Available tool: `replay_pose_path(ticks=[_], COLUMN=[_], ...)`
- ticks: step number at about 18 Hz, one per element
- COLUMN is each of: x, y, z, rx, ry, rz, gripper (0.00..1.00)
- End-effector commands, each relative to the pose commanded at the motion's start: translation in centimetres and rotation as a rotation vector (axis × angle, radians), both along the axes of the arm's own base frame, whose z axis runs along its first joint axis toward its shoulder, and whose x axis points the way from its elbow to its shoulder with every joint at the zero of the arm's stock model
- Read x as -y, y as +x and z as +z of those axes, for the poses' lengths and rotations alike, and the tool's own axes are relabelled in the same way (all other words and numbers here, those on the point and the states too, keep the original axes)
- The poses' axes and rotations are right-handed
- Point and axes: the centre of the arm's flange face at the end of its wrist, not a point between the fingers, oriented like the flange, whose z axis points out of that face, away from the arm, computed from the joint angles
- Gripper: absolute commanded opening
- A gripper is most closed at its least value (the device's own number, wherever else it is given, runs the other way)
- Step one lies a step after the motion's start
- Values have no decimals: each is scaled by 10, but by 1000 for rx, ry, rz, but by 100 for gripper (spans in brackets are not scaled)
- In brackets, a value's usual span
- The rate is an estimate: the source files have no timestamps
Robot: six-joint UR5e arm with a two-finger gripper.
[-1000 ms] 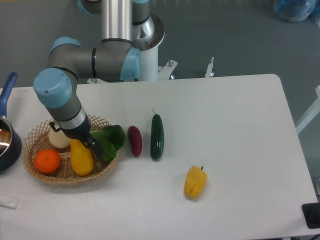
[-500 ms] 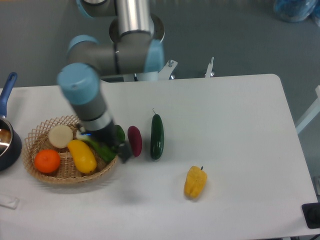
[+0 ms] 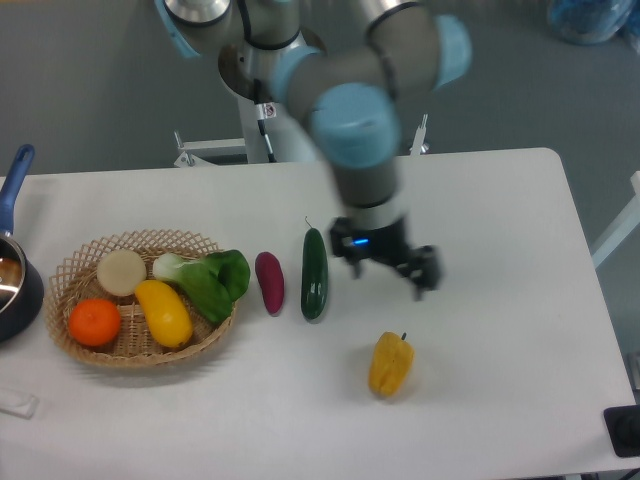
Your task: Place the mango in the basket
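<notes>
The mango (image 3: 164, 312), smooth, yellow and elongated, lies inside the tan wicker basket (image 3: 205, 340) at the left of the table, next to a round orange (image 3: 95, 322). My gripper (image 3: 385, 268) is far from it, over the middle of the table to the right of the cucumber. It is open and holds nothing. Its image is blurred by motion.
In the basket also lie a pale round vegetable (image 3: 121, 271) and a leafy green (image 3: 208, 280). A purple vegetable (image 3: 269, 282) and a cucumber (image 3: 314, 272) lie right of the basket. A yellow bell pepper (image 3: 391, 363) lies nearer the front. A dark pot with a blue handle (image 3: 14, 280) stands at the left edge.
My gripper has left the mango in the basket and swung right across the table, past the purple vegetable and cucumber. The mango has stayed in the basket.
</notes>
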Motion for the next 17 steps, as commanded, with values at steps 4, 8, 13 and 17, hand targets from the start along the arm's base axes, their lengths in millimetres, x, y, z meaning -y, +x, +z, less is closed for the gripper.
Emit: replay_pose_path(ticks=[4, 8, 13, 17], x=[54, 97, 104, 104], y=[-45, -77, -89, -89], z=[-14, -26, -51, -53], rx=[6, 19, 54, 58], ry=[-29, -36, -49, -48], rz=[-42, -100, -98, -97], gripper=[100, 100, 100, 100])
